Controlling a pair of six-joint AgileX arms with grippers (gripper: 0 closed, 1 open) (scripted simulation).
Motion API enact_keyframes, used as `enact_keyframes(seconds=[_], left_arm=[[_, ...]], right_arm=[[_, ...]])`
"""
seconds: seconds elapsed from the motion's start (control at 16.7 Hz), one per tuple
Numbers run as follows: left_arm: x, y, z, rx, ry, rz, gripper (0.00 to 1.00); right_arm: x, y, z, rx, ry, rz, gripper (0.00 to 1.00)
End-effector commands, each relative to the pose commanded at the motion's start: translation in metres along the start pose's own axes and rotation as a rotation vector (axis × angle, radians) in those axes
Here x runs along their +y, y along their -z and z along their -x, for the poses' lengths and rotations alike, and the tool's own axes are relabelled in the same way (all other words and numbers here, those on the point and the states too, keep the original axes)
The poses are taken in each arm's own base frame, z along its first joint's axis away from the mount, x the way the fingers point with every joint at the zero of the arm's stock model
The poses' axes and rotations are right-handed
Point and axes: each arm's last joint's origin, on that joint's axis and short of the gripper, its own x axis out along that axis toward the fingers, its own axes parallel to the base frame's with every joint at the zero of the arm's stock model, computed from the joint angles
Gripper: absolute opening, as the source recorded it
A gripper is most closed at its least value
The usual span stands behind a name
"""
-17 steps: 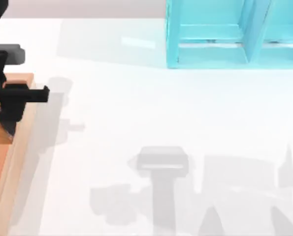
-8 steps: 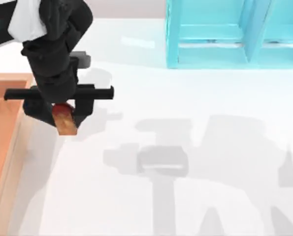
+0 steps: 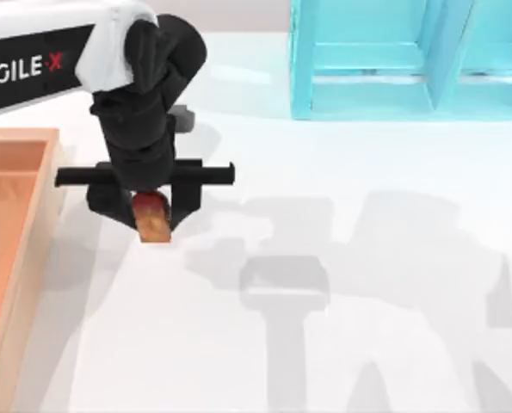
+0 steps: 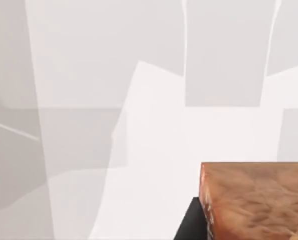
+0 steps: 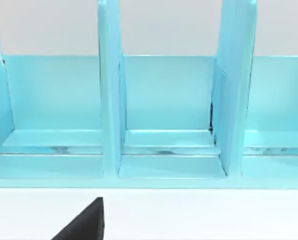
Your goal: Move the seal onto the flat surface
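The seal, amber-brown with a dark red top, hangs in my left gripper, which is shut on it. It is over the flat surface, the white tabletop, just right of the wooden tray. In the left wrist view the seal's amber body sits beside a black finger, with the white tabletop beyond. A black finger of my right gripper points toward the turquoise shelf.
The light-wood tray with raised rims runs along the table's left edge. A turquoise shelf unit stands at the back right, and its compartments face the right wrist. Arm shadows lie on the white tabletop at centre and right.
My left gripper has carried the seal from over the tray rightward, out past the tray's rim to above the white tabletop.
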Motion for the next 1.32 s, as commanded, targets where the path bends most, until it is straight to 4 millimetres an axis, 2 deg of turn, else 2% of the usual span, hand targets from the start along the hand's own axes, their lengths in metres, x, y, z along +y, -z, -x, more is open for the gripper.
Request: enact_keyframes(seconds=[0.12, 0.54, 0.72, 1.32], left_arm=[[0.0, 0.0, -0.006, 0.004, -0.002, 0.0, 0.0], [-0.002, 0.0, -0.044, -0.004, 0.001, -0.002, 0.0], [-0.002, 0.0, -0.045, -0.004, 0.001, -0.002, 0.0], [-0.002, 0.0, -0.045, -0.004, 0.001, -0.002, 0.75]], right_arm=[[0.0, 0.0, 0.0, 0.0, 0.0, 0.0, 1.0], [0.0, 0.0, 0.0, 0.0, 0.0, 0.0, 1.0], [0.0, 0.0, 0.0, 0.0, 0.0, 0.0, 1.0], [0.0, 0.0, 0.0, 0.0, 0.0, 0.0, 1.0]])
